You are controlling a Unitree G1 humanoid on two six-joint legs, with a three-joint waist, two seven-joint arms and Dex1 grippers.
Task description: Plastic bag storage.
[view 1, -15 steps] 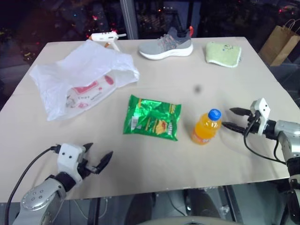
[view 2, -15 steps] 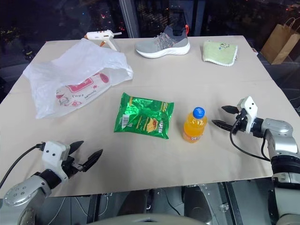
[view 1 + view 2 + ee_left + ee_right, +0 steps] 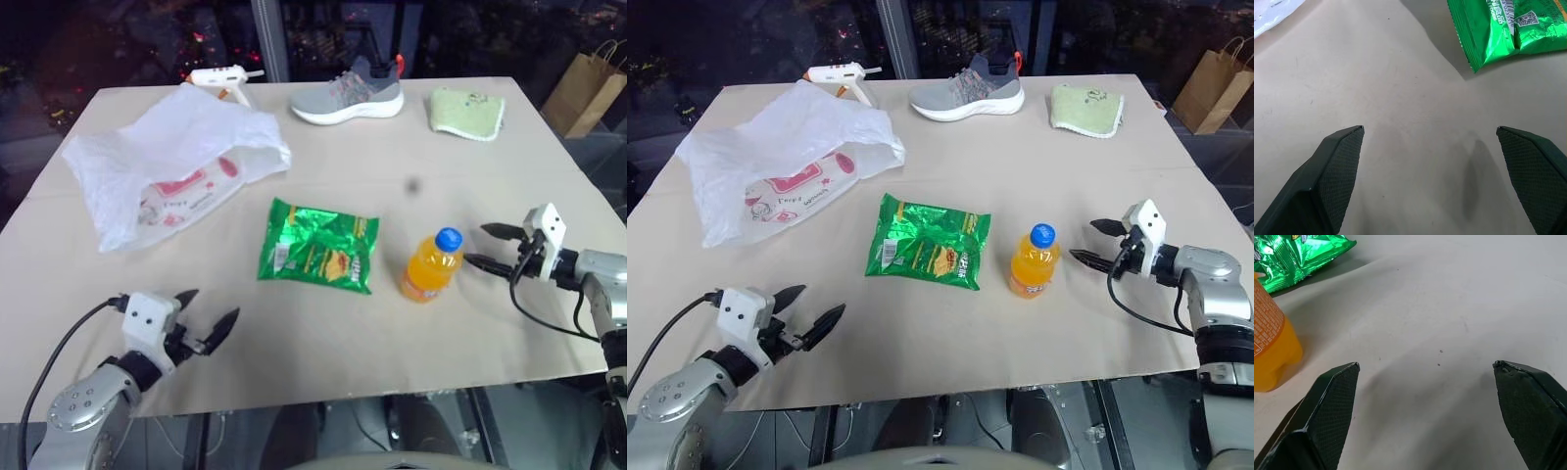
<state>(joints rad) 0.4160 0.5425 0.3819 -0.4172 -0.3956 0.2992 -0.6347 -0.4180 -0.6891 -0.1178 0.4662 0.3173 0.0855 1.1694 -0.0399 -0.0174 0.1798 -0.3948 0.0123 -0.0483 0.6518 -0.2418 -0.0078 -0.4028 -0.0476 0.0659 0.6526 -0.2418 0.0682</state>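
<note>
The plastic bag (image 3: 167,166) lies crumpled on the desk (image 3: 323,323), toward its far left, just in front of a glue gun (image 3: 220,78). The left pincer (image 3: 204,328) hovers near the front edge, fingers spread apart and holding nothing. The right pincer (image 3: 490,247) stands apart too, just beside an orange bottle (image 3: 429,266).

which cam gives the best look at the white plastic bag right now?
Left eye view: the thin, crinkly translucent-white plastic bag with red-pink print lies whole and unobstructed on the table. Right eye view shows the same. Left wrist view catches just a white corner.
</note>
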